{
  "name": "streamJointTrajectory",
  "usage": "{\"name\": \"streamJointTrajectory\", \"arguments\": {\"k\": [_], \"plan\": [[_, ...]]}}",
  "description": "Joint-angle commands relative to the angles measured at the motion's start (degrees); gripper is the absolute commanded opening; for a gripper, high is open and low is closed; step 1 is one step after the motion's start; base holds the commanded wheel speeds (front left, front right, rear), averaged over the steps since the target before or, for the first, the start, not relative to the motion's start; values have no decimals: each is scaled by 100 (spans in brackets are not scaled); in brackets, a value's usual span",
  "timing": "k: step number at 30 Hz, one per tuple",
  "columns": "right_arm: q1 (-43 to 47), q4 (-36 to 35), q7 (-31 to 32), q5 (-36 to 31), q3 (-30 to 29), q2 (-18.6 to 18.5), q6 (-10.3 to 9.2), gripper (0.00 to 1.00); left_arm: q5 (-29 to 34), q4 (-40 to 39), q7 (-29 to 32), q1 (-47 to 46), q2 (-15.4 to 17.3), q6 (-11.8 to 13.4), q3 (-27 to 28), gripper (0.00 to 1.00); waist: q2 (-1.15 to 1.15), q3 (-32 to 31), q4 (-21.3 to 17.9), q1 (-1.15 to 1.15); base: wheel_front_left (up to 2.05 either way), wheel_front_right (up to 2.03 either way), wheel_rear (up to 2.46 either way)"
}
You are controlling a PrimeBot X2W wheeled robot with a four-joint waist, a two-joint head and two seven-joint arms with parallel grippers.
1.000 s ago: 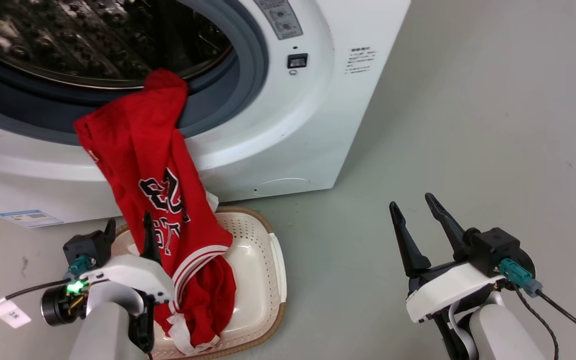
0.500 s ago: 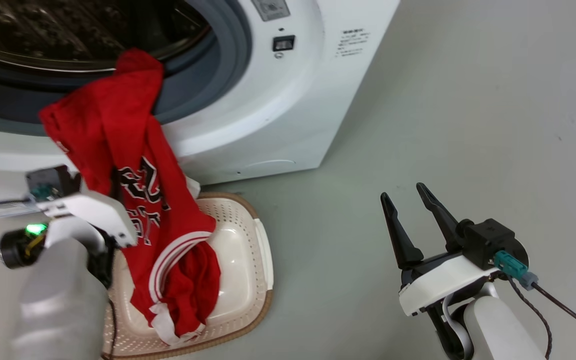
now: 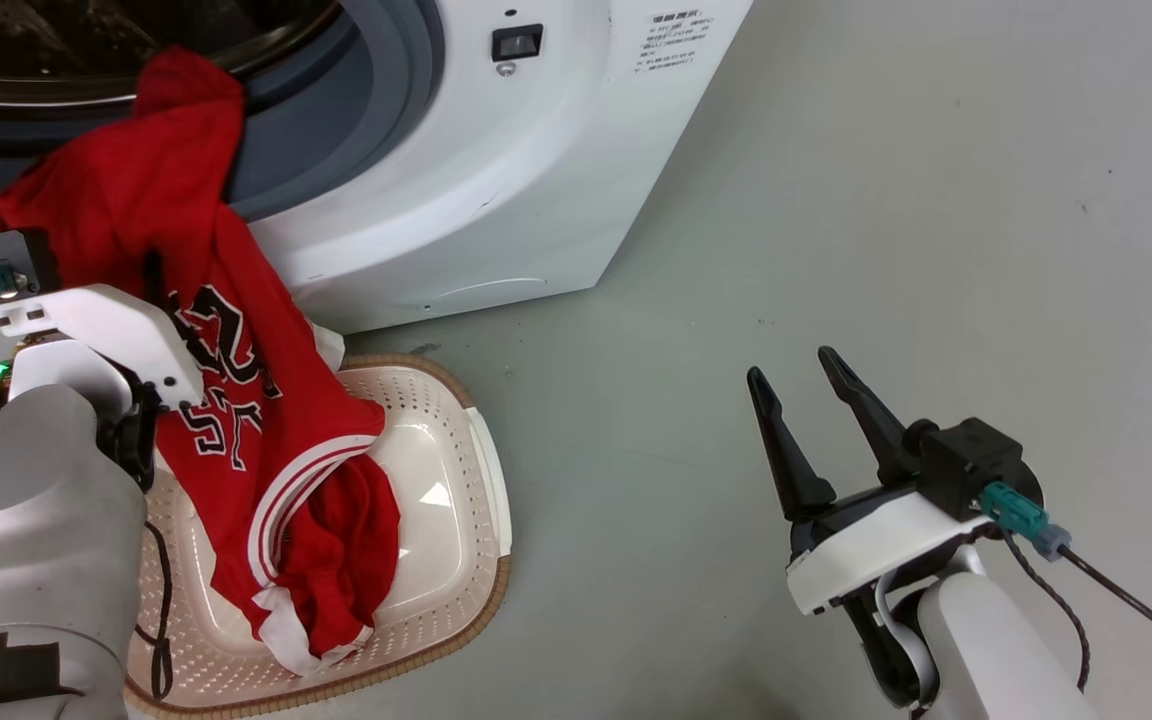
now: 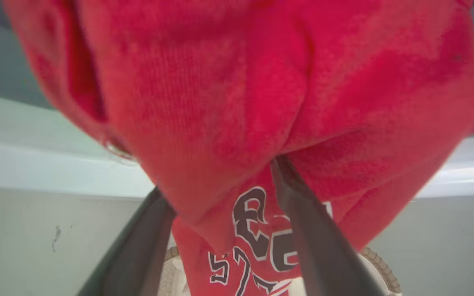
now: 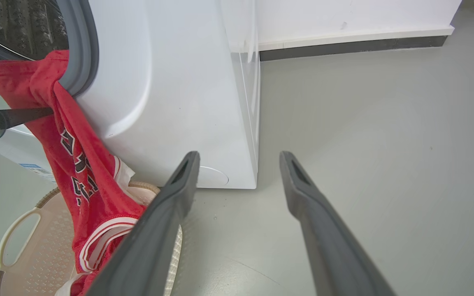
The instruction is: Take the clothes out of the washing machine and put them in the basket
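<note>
Fabric of the clothes (image 4: 220,82) is bunched between the left gripper (image 4: 218,176) jaws, which are held apart. The right gripper (image 3: 791,365) jaws are spread over the floor (image 3: 836,200), well apart from it. The garment's lower end is laid in the basket (image 3: 496,500), and its top is hung over the washing machine (image 3: 496,180) porthole rim.

There go the left tool (image 4: 220,176) tips, buried under the shirt (image 4: 237,82), which is blurred this close! The forearm (image 3: 36,540) hides the basket (image 3: 481,480) rim's left side. The washer (image 3: 496,180) is cut off up top, and the sticker (image 3: 671,30) print is too tiny to read.
</note>
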Motion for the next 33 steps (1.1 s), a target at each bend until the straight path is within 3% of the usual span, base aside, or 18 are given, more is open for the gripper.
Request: {"name": "streamJointTrajectory", "arguments": {"k": [1, 16, 23, 33], "plan": [[-90, 29, -21, 28, 22, 5, -4, 100, 10, 29, -75, -148, 38, -35, -49, 0, 0, 8, -7, 0, 0, 0, 0], [130, 102, -24, -120, -166, 4, -4, 100, -194, -143, -639, 652, -327, -121, -35, 0, 0, -761, 281, 0, 0, 0, 0], [377, 188, -19, -215, -234, 4, -4, 100, -156, -1963, -637, 2026, -707, -40, 160, 0, 0, -1389, 518, 0, 0, 0, 0], [644, 98, 47, -255, -245, 4, -4, 100, -66, -3754, -638, 3943, -1282, 59, 110, 0, 0, -1653, 609, 0, 0, 0, 0]]}}
